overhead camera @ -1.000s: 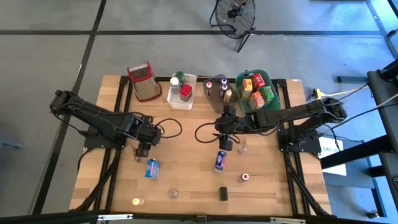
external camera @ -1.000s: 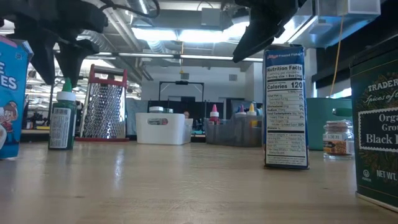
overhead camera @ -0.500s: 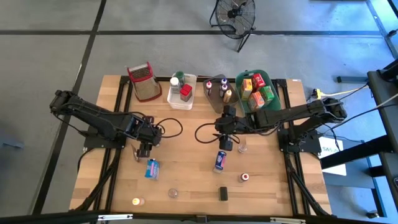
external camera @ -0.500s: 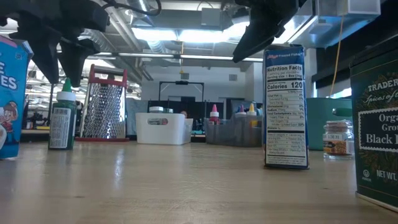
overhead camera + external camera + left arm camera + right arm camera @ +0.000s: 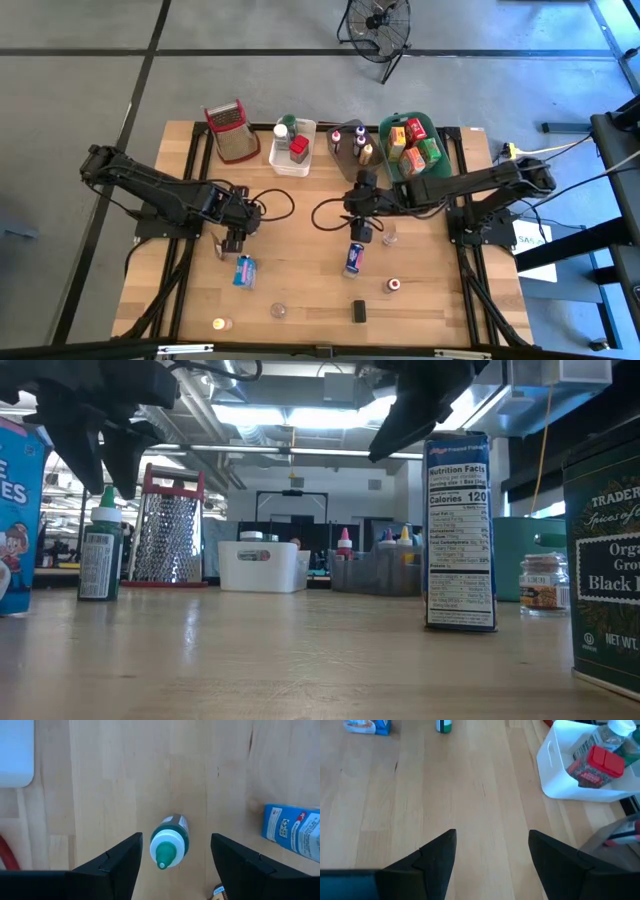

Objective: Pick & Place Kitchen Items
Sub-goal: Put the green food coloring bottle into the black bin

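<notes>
A small green bottle point(image 5: 169, 847) with a white cap stands upright on the wooden table, and also shows in the low view point(image 5: 99, 556). My left gripper point(image 5: 176, 839) hovers over it, open and pointing steeply down, one finger on each side, touching nothing point(image 5: 230, 243). A blue snack box point(image 5: 243, 270) lies just nearer. My right gripper point(image 5: 361, 234) hangs open at mid table above bare wood point(image 5: 492, 835). A blue carton point(image 5: 354, 258) stands upright just nearer than it, and a small clear jar point(image 5: 389, 237) stands to its right.
Along the far edge stand a red-rimmed grater point(image 5: 229, 130), a white bin point(image 5: 283, 165) with jars, a grey bin point(image 5: 347, 152) and a green bin point(image 5: 386, 140) with boxes. Near the front edge sit a dark tin point(image 5: 359, 311) and small jars point(image 5: 278, 311).
</notes>
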### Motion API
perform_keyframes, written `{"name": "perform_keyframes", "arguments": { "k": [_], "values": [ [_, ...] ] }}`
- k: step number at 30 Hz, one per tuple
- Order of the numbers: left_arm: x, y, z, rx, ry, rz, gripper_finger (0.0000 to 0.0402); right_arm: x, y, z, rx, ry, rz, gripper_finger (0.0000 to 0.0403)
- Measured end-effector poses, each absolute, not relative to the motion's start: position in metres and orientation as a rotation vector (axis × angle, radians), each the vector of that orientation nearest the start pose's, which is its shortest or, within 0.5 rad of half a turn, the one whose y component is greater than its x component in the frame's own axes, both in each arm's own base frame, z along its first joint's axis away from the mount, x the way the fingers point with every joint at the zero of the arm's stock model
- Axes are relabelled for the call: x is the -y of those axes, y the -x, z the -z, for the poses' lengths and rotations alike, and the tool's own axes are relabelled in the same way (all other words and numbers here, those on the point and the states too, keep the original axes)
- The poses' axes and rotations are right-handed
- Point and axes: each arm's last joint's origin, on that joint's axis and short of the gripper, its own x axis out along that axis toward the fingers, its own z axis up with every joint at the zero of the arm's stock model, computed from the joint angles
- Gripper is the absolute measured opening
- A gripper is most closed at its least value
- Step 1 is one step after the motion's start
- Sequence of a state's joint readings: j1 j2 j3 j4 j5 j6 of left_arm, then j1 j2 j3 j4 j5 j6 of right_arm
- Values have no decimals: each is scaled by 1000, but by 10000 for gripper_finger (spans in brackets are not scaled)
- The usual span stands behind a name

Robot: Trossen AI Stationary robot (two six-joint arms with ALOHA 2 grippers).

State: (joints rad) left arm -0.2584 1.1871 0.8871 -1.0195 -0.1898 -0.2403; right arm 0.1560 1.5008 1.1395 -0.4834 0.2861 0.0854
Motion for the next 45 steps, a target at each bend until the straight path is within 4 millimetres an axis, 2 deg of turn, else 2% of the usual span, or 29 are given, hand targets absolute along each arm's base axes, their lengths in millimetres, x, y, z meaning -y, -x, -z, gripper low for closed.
{"name": "perform_keyframes", "arguments": {
  "k": [6, 45],
  "values": [
    [45, -192, -240, -1281, -91, -94, 233, -39, -316, -258, -847, 126, 157, 250],
    [37, -191, -239, -1308, -59, -134, 232, -35, -316, -259, -846, 123, 167, 250]
  ]
}}
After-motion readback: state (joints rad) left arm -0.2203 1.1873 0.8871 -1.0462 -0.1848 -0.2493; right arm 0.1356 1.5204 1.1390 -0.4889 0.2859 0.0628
